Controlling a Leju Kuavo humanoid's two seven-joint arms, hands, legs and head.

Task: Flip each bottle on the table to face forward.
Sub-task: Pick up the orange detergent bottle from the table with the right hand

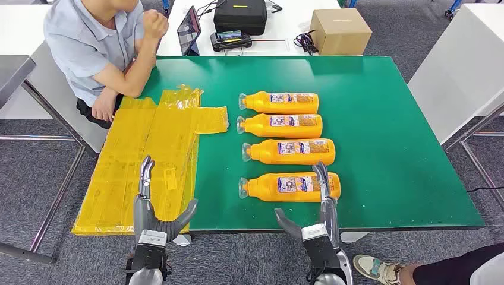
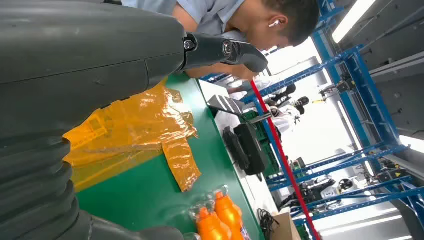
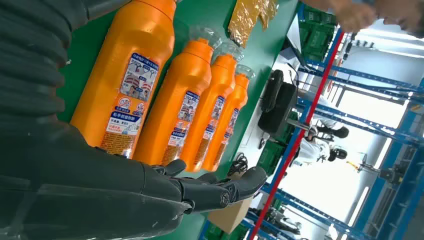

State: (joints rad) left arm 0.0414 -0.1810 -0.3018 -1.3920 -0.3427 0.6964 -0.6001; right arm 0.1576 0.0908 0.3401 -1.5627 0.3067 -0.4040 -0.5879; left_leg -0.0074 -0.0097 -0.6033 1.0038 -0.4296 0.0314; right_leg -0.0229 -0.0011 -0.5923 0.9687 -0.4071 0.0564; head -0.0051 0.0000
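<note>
**Four bottles lie label-up in a column; both hands are empty at the near table edge**

You have four orange bottles lying on their sides on the green table (image 1: pixel 386 148), stacked in a column from far to near, all with their clear caps pointing to the robot's left. The farthest bottle (image 1: pixel 279 102) sits just beside the second bottle (image 1: pixel 280 125); the third bottle (image 1: pixel 290 151) follows, and the nearest bottle (image 1: pixel 291 186) lies closest to the robot. Each one shows a printed label on its upper face.

Your right hand (image 1: pixel 312 219) is raised at the near edge of the table, fingers spread and straight, thumb out to the side, holding nothing. In the head view its long fingers overlap the nearest bottle's base end; you cannot tell from that whether they touch it. The right wrist view shows the dark fingers (image 3: pixel 220 190) extended beside the bottles' bases, with nothing gripped.

Your left hand (image 1: pixel 156 211) is likewise wide and empty, fingers up, over a crumpled sheet of yellow plastic film (image 1: pixel 148 154) that covers the table's left part and hangs over its near edge.

A person in a light blue shirt (image 1: pixel 83 41) sits at the far left corner, one elbow on the table. Behind the table stand a cardboard box (image 1: pixel 340 31), a black case (image 1: pixel 240 16) and a tablet (image 1: pixel 189 28).
</note>
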